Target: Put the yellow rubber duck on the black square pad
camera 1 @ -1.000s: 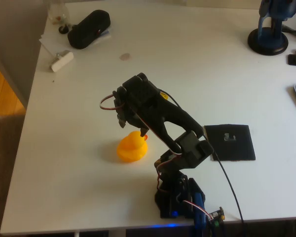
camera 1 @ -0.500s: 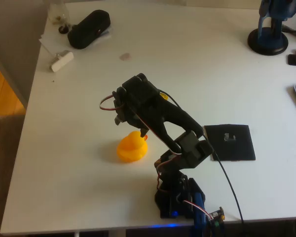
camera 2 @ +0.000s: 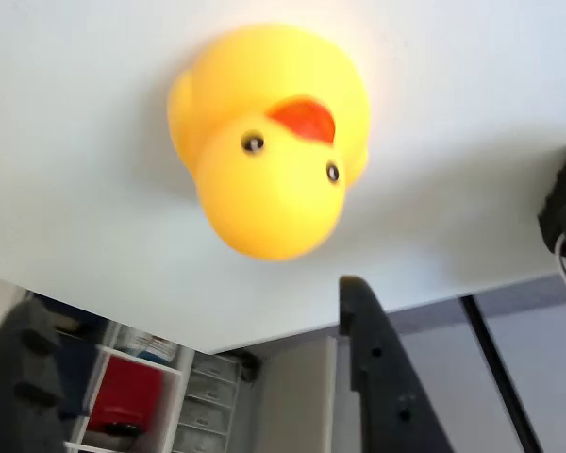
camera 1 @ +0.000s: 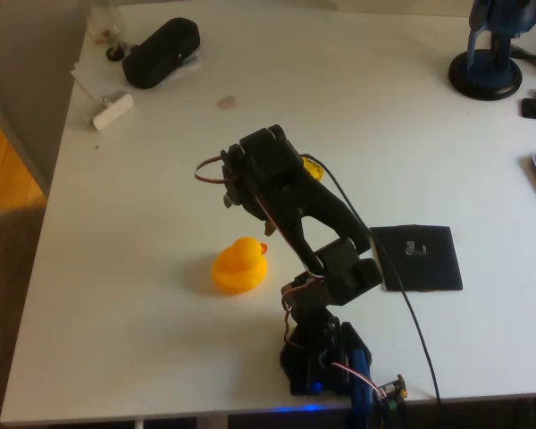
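Duck: we saw the yellow rubber duck [camera 1: 239, 265] sitting on the bare white table [camera 1: 134, 232], left of the arm's base in the overhead view, beak toward the arm. In the wrist view the duck [camera 2: 269, 142] faced the camera, red beak and both eyes plain, nothing touching it.
Pad: the black square pad [camera 1: 417, 257] lay flat on the table right of the arm in the overhead view, well apart from the duck, a small pale mark near its far edge. Nothing sat on it.
Gripper: in the overhead view the gripper [camera 1: 235, 192] hung above the table, just beyond the duck and up off it, not in contact. In the wrist view we saw one dark finger [camera 2: 375, 363] poking up below the duck, and a blurred dark shape at the left edge; the duck was not between them.
Pincer state: it was partly open; it held nothing.
Other stuff: a dark oblong pouch [camera 1: 161, 52] at the far left corner, a small white block [camera 1: 113, 110] near it, a blue stand [camera 1: 488, 54] at the far right.
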Motion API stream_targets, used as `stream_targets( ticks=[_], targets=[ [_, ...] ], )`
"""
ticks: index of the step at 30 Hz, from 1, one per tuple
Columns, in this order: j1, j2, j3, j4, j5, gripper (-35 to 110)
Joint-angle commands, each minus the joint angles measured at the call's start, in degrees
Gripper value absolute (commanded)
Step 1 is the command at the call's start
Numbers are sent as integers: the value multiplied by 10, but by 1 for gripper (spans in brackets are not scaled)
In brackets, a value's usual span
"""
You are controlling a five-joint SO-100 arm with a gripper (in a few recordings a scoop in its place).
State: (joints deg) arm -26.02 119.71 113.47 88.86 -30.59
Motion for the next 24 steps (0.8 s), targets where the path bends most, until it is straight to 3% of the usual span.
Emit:
stream_targets(
  ticks=[1,12,24],
  targets=[
    [1,11,0,-1,-6,35],
    [-7,16,87,-1,-6,35],
    [-139,11,86,0,3,35]
  ],
)
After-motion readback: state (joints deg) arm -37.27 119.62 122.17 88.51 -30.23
